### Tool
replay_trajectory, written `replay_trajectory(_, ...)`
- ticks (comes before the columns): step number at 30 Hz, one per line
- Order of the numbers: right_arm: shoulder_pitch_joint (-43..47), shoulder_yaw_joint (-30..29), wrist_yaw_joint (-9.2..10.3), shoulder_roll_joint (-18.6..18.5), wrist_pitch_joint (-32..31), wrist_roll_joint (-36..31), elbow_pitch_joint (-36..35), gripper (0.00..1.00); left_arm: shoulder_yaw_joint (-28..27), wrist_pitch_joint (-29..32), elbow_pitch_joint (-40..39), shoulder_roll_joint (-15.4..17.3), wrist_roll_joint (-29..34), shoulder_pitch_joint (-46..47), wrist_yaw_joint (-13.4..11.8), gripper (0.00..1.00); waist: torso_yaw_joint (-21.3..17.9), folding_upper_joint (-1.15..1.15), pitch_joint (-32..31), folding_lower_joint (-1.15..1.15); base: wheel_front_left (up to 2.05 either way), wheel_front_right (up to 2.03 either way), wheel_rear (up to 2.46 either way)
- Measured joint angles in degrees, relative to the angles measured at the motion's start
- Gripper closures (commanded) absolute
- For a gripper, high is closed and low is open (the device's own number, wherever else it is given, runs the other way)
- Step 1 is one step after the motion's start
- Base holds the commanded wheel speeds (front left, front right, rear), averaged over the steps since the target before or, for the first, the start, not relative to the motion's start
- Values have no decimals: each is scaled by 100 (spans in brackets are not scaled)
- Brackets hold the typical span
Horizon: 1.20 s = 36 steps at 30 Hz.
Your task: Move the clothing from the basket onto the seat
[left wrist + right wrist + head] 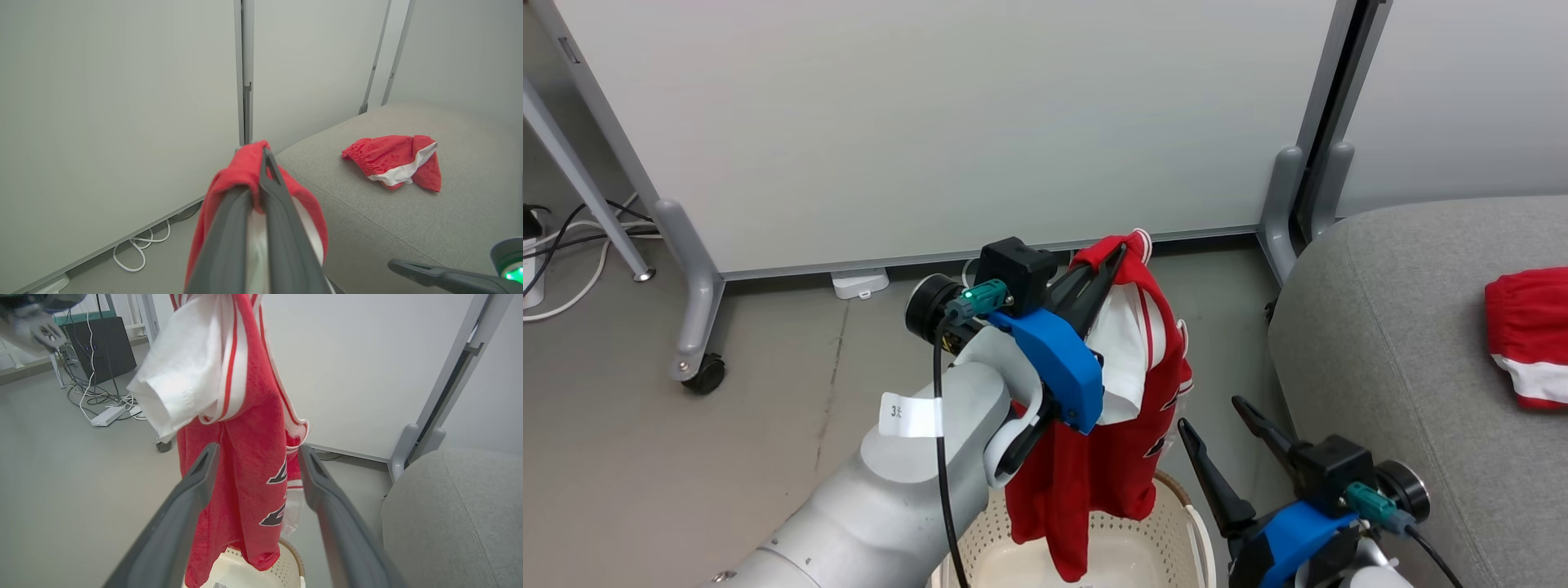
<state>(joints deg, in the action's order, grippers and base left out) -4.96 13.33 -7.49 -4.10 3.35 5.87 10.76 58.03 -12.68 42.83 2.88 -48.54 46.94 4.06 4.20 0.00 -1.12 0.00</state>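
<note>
Holds the jersey by its top edge in the left gripper, fingers pressed together on the red cloth. Lets it hang straight down from the tips, over the basket. Leaves the right gripper spread wide and empty, just beside the hanging cloth. Shows the shorts lying on the seat, well apart.

A lab-like test room: wheeled partitions, loose cables and a power strip on bare grey floor, a black box.
</note>
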Motion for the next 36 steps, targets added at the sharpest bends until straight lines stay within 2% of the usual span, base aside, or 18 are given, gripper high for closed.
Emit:
replay_trajectory(14, -1107, 291, 0, -333, 89, 86, 1280, 0, 391, -49, -88, 0, -252, 85, -58, 100, 129, 0, 87, 0, 0, 0, 0)
replay_trajectory(25, -2075, 1184, 0, -576, 341, 307, 2582, 0, 691, -55, -185, -1, -434, 177, -105, 100, 204, 0, 138, 0, 0, 0, 0)
replay_trajectory(30, -2473, 1817, -1, -638, 436, 666, 3121, 0, 797, -63, -209, -1, -498, 230, -111, 100, 210, 0, 160, 0, 0, 0, 0)
replay_trajectory(36, -2865, 2305, 0, -610, 641, 1109, 3661, 0, 927, -88, -224, 0, -588, 258, -135, 100, 224, 0, 153, 0, 0, 0, 0)
